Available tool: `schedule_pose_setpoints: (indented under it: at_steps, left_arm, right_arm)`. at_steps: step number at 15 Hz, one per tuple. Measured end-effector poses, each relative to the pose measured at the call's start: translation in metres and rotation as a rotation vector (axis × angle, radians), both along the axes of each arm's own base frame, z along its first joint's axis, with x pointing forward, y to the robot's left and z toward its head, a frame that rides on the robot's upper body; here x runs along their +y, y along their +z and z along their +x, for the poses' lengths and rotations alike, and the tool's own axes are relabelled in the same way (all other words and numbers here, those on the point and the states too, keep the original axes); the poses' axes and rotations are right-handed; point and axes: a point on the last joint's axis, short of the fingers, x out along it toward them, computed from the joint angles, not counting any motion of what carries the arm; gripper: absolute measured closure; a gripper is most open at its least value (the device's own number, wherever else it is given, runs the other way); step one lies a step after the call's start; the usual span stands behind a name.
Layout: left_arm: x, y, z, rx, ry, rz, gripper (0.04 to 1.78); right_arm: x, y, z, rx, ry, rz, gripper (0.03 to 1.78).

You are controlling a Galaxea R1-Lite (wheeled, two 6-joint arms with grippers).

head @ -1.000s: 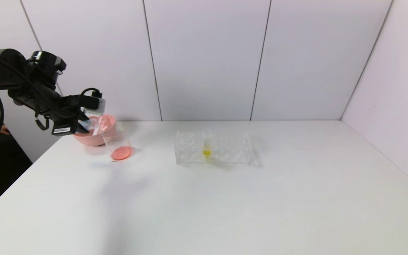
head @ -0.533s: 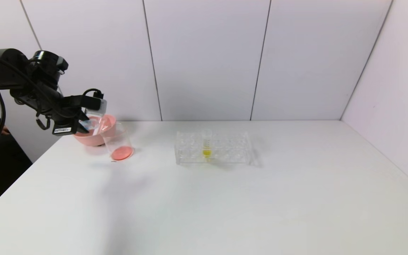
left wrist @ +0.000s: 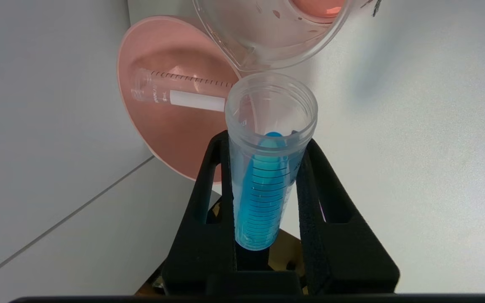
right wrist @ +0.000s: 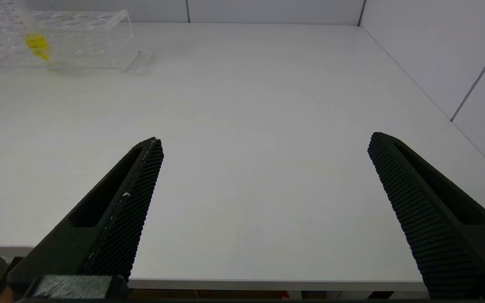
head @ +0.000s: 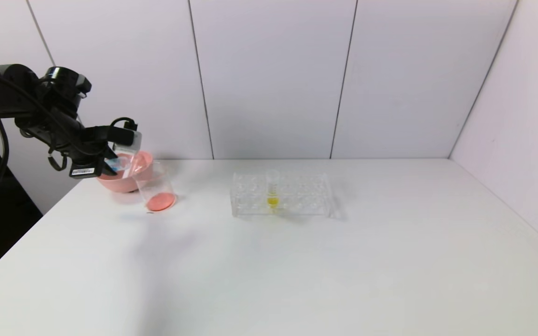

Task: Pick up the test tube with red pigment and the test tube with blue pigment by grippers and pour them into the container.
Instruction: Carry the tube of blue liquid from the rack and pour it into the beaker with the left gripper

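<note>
My left gripper (head: 112, 163) (left wrist: 263, 145) is shut on the test tube with blue pigment (left wrist: 265, 176) (head: 120, 163), tilted with its open mouth close to the rim of the container (head: 156, 186) (left wrist: 272, 38). The blue liquid lies along the tube, still inside. The container is a clear glass beaker with red liquid at its bottom. An empty graduated tube (left wrist: 179, 90) lies in the pink bowl (head: 124, 175) (left wrist: 171, 126); I cannot see red in it. My right gripper (right wrist: 263, 145) is open and empty above the table's front edge, out of the head view.
A clear tube rack (head: 280, 195) (right wrist: 57, 40) stands mid-table holding a tube with yellow liquid (head: 272, 189) (right wrist: 36, 42). The pink bowl sits at the table's far left corner by the wall, just behind the beaker.
The left arm has shifted only slightly; the blue tube stays tilted at the beaker's rim. Nothing else has moved.
</note>
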Motion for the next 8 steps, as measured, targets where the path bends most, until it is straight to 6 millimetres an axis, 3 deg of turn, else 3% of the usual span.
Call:
schedule_pose_setpoints:
  at_steps: [8]
  left_arm:
    - [-0.0079,-0.0003,0.0039,-0.011,0.031,0.065,1.38]
  right_arm:
    - [0.0000,0.0000,0.0000,0.000,0.001,0.000,0.04]
